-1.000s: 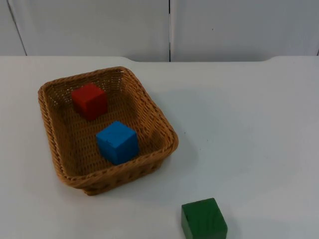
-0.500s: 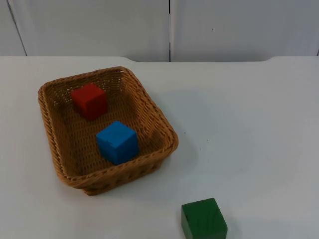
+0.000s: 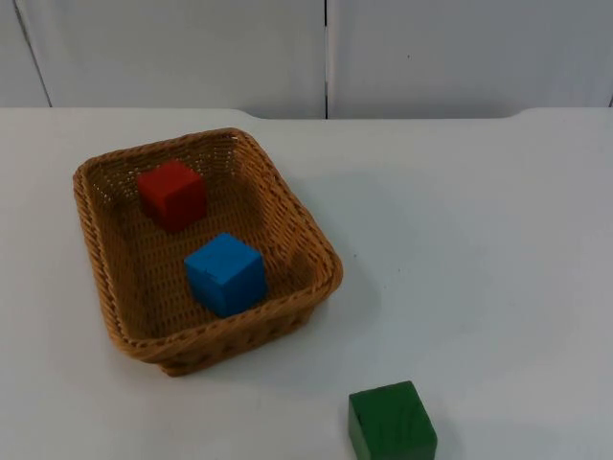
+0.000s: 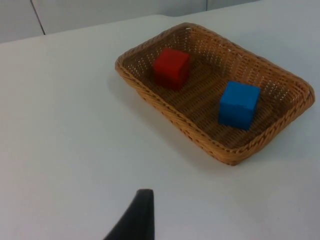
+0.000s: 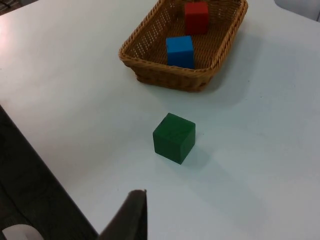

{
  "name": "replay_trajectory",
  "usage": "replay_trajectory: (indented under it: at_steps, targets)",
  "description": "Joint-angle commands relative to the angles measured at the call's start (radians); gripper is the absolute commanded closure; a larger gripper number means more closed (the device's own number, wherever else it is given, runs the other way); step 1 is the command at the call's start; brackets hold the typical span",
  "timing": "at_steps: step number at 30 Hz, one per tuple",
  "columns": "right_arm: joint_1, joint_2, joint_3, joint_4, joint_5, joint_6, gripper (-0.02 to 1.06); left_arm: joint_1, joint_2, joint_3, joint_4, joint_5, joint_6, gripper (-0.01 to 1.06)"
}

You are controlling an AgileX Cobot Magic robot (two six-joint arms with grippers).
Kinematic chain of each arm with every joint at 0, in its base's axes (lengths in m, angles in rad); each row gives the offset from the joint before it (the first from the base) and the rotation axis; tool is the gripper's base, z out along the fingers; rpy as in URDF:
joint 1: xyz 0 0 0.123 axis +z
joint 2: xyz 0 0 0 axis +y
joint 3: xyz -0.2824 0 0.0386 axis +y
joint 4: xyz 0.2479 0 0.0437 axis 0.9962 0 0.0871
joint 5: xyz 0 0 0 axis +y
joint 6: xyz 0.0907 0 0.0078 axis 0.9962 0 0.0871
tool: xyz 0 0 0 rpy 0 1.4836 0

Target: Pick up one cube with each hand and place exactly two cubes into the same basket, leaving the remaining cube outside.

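On the white table [image 3: 498, 240] we see a woven basket [image 3: 316, 240] with two cubes inside it. The red cube [image 3: 172, 194] sits near the far corner of the basket, and the blue cube [image 3: 226, 273] rests closer to the near wall; they are apart and do not touch each other. The green cube [image 3: 392, 422] stands outside, on the bare table near the front edge, well apart from the basket. This placing fits the task: exactly two cubes share one basket and the third one is left out, so we judge that the work is finished or almost finished.

We keep both arms pulled back from the things. The left gripper [image 4: 136, 220] hangs above bare table beside the basket, and the right gripper [image 5: 131, 215] hangs over the table's edge, with the green cube between it and the basket. Each shows us just one black fingertip with nothing on it, so we cannot tell how wide they are. We judge that both arms wait, because nothing more needs moving.
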Motion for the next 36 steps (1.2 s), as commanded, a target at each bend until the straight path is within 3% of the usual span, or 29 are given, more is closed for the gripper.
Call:
replay_trajectory:
  at_steps: [1,10,28,36]
  targets:
    - [0.0,-0.004,0.007,0.005,0.001,-0.009,-0.01,0.002,-0.005,0.005,-0.01,-0.004,-0.007,0.0]
    - [-0.025,-0.004,0.007,0.005,0.001,-0.009,-0.01,0.002,-0.005,0.005,-0.01,-0.004,-0.007,0.0]
    - [-0.475,-0.004,0.005,0.028,-0.001,-0.009,-0.01,0.002,-0.005,0.005,-0.008,-0.004,-0.007,0.0]
    - [-0.627,-0.004,0.005,0.028,-0.001,-0.009,-0.01,0.002,-0.005,0.005,-0.008,-0.004,-0.007,0.0]
